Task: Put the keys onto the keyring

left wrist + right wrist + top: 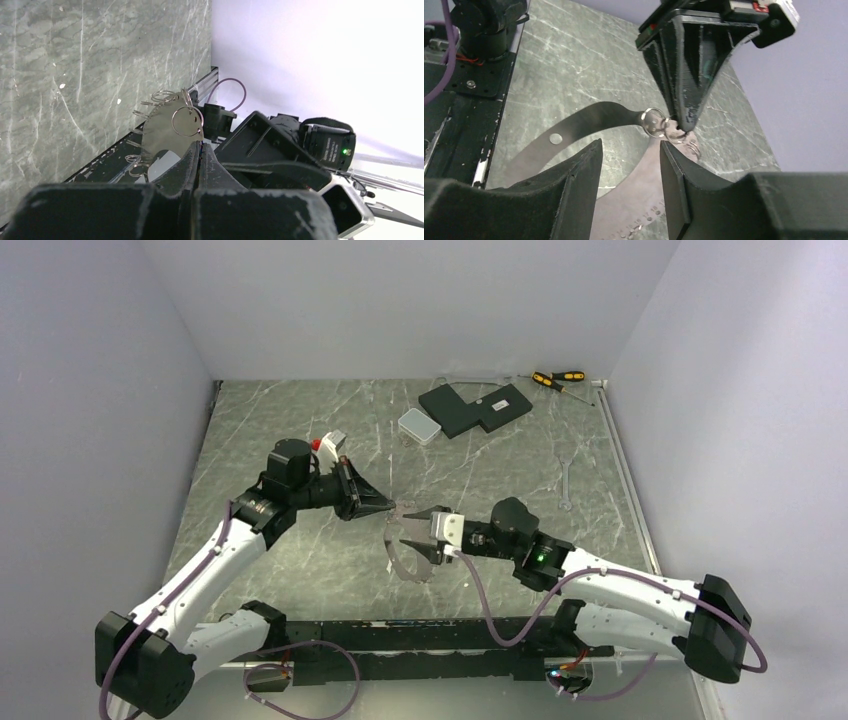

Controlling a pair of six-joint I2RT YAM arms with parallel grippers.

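We count two grippers meeting above mid-table. Left gripper (200, 150) is clenched on the edge of a flat curved metal plate (167, 132) carrying several small wire rings (654, 121); exact count unclear. Right gripper (629, 175) stands parted, straddling that plate. Keys cannot be made out. One wrench (566, 485) lies well apart.

We see a grey-green marbled tabletop (300, 430) crossed by pale veins, boxed in by plain white walls (400, 300) on the left, back and right. A metal rail (622, 465) runs along its right edge. Even, soft light falls over everything, and the walls carry a faint lilac tint.
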